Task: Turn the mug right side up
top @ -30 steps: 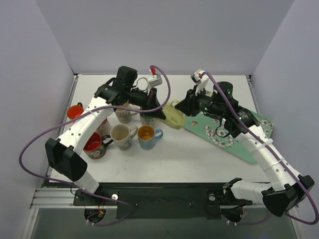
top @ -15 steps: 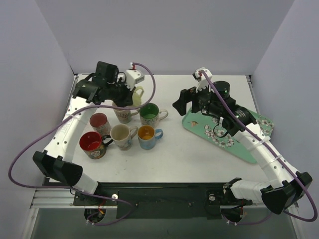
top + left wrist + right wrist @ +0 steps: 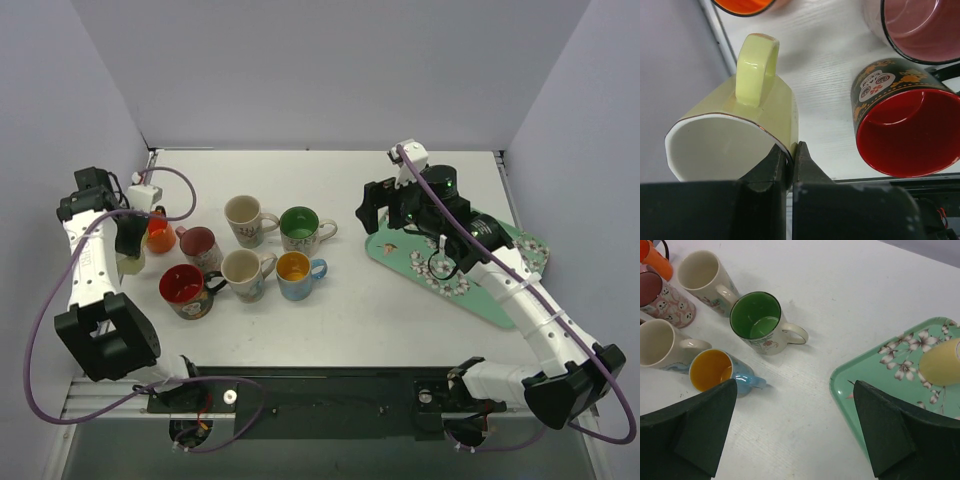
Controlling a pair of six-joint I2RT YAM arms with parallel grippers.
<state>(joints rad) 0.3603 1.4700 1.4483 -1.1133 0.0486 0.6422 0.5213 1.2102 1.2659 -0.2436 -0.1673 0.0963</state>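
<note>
At left, yellow mug [image 3: 725, 140] (rim pinched).

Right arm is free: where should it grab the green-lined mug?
Pinch the green-lined mug by its rim from above, one jaw inside, one outside, beside its handle. It stands upright with its mouth open, and the side facing the tray is clear of the other mugs.

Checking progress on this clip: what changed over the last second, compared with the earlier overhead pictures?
The left gripper swung from the middle of the table to its far left edge, carrying the yellow-green mug, pinched by its rim. The right gripper opened above the left end of the tray. The green mug and its upright neighbours stayed put, as did the tray.
</note>
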